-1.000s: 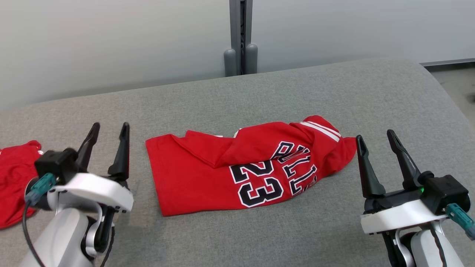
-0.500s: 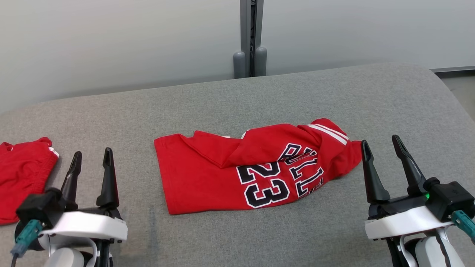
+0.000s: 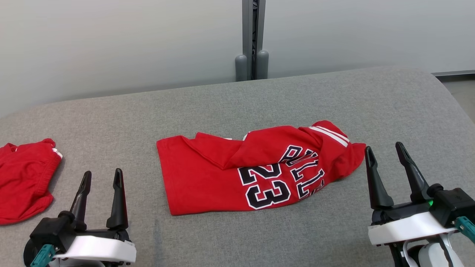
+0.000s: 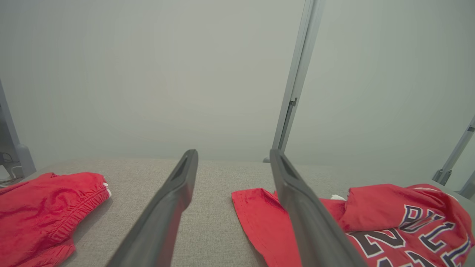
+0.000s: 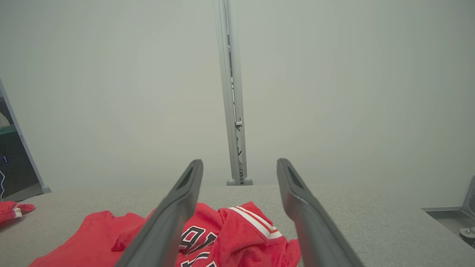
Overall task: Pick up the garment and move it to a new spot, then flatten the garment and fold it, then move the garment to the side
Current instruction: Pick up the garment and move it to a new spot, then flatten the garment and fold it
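Left gripper (image 3: 103, 171) draws back toward me, right gripper (image 3: 384, 146) barely shifts | both jaws wide, holding nothing | jersey (image 3: 222, 181) lies rumpled mid-table (image 3: 334, 100), between them (untouched) | I judge pickup not begun.

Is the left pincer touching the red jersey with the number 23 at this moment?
Apart. In the head view, a strip of bare grey cushion lies between the open left pincer and the nearest edge of the red jersey.
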Controlling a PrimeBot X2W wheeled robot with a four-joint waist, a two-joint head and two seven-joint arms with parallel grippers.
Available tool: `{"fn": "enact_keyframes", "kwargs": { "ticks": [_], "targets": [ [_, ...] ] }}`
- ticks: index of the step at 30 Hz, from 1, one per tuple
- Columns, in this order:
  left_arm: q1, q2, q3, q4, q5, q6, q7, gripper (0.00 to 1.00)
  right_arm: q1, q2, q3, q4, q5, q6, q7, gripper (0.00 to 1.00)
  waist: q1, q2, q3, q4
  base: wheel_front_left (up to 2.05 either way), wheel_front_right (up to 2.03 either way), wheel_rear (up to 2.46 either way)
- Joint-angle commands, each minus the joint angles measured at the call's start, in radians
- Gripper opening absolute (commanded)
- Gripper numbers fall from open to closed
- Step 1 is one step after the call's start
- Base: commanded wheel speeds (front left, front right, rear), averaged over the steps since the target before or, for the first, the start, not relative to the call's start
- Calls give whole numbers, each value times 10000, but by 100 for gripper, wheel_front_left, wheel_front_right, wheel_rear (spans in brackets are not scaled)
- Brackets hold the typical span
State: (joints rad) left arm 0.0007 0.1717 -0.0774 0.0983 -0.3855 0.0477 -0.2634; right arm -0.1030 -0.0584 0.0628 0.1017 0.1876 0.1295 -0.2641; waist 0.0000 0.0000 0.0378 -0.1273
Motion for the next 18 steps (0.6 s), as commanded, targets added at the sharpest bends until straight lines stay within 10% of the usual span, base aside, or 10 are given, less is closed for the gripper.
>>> {"fn": "enact_keyframes", "kwargs": {
  "ticks": [1,18],
  "targets": [
    [13,-47,94,43,119,-104,-20,100,56,-49,-74,-28,37,23,-4,100,0,0,-5,14,0,0,0],
    [-401,-587,358,631,683,-678,-20,100,-563,-233,-62,746,132,23,-4,100,0,0,168,29,0,0,0]
  ]
}}
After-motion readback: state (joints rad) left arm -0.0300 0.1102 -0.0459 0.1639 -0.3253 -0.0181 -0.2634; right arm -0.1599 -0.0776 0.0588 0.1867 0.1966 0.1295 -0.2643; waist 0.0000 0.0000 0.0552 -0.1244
